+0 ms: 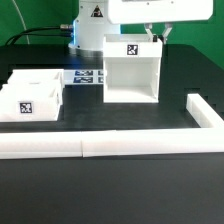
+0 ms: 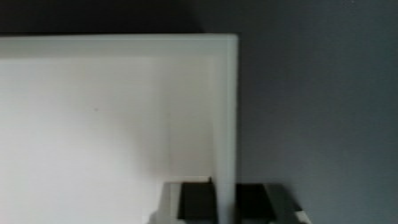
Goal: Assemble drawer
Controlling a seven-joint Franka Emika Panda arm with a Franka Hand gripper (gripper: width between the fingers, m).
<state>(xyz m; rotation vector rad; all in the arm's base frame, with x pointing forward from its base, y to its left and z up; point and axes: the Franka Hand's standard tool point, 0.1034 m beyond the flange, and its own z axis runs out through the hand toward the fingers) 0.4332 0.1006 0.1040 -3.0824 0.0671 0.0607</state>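
Wrist view shows the gripper [image 2: 228, 195] pinching the thin side wall of the drawer case [image 2: 107, 110], upright on the table [image 1: 120, 122]; it looks light, stiff, slippery plastic, best gripped there.

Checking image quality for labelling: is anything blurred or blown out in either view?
Exterior view: white drawer case and tray nearly overexposed, case tag readable. Wrist view: soft focus; case wall bright, fingers dark and blurry.

rail [image 1: 100, 148] before case [image 1: 131, 75] (tray [image 1: 30, 97] apart)
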